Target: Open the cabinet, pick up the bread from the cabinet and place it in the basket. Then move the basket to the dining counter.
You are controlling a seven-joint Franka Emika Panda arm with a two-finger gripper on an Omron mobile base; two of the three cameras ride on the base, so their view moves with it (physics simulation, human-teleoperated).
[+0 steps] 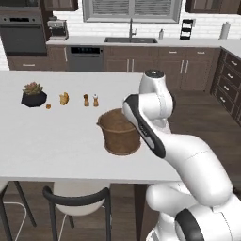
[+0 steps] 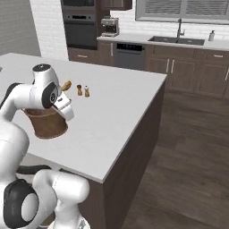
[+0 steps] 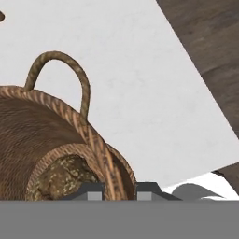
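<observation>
To the left of the claw (image 3: 119, 190), and just inside the rim it straddles, the bread (image 3: 65, 177) lies on the floor of the basket (image 3: 42, 135), a dark lumpy roll half hidden by the woven wall; the basket's thin looped handle (image 3: 70, 74) rises beyond the claw, up and to its left; the claw itself sits at the rim, one fingertip (image 3: 93, 190) inside the wall and the other outside it, so it appears narrowed on the rim, though the contact is at the very edge of the hand view and I cannot tell whether it truly pinches. The basket is over the dining counter (image 1: 56, 141), with the counter's edge off to the claw's right and dark floor past it. The risk, as I judge it, lies in letting go: a finger catching the weave on the way up could tip the basket or drag it toward that near edge; a tilt would let the bread roll out.
</observation>
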